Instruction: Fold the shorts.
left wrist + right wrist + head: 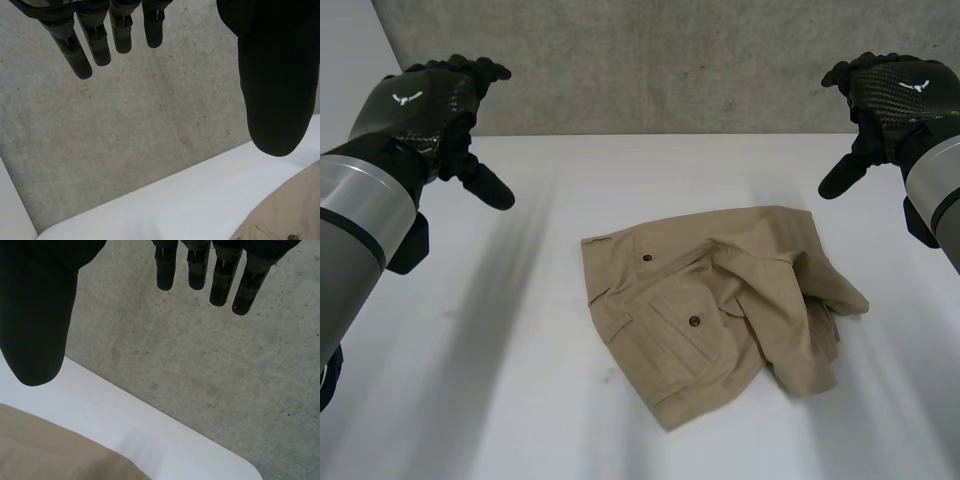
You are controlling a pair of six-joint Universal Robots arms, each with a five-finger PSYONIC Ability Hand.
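Shorts (715, 305), tan and rumpled, lie on the white table (470, 350) between your two hands, touching neither. Your left hand (425, 105) hovers with fingers straight, thumb apart, empty; your right hand (895, 95) likewise. Each back carries a white emblem (408, 98).

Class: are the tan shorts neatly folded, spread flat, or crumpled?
Crumpled: the shorts lie on the table with one side bunched and lapped over itself, pockets showing.

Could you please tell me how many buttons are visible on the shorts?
2 on the shorts: the far button near their far left corner, and the near button on a pocket flap toward the middle. The crumpled folds may hide more.
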